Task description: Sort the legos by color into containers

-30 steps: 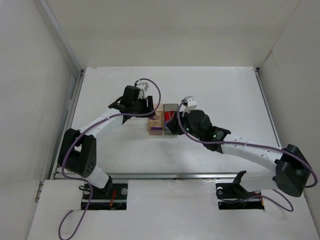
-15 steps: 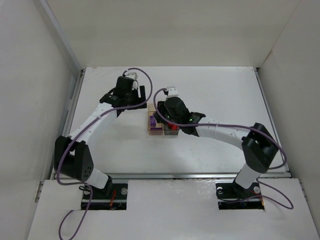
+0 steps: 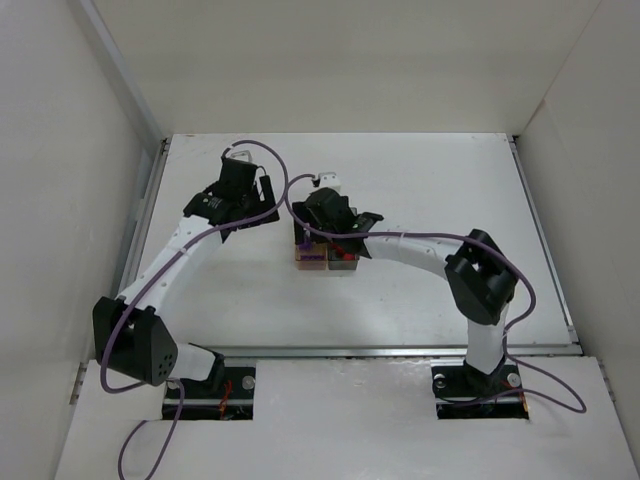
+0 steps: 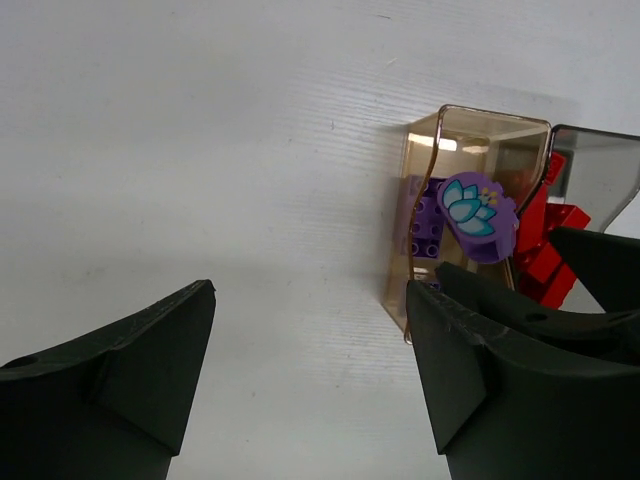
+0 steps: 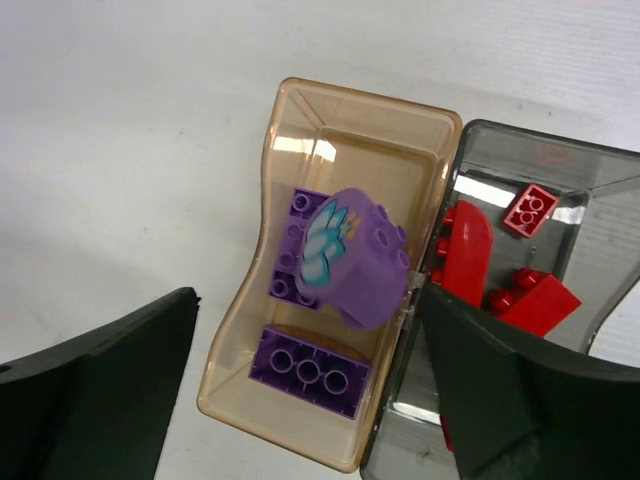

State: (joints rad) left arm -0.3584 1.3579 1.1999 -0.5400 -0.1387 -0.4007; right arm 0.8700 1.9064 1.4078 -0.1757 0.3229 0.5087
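My right gripper hangs open over the tan container. A rounded purple lego with a lotus print lies tilted against that bin's right wall, free of both fingers. Purple bricks lie under it. The dark grey container touches the tan one on the right and holds red legos. My left gripper is open over bare table, left of the tan container, with nothing in it. In the top view both containers sit mid-table, with the right gripper above them.
White walls stand round the table on three sides. The two arms come close together near the bins, the left gripper just left of the right one. No loose bricks show on the table surface.
The right arm swung left from over the grey bin to over the tan bin and opened, letting the rounded purple lego go. The left gripper drew back to the left and opened wider.
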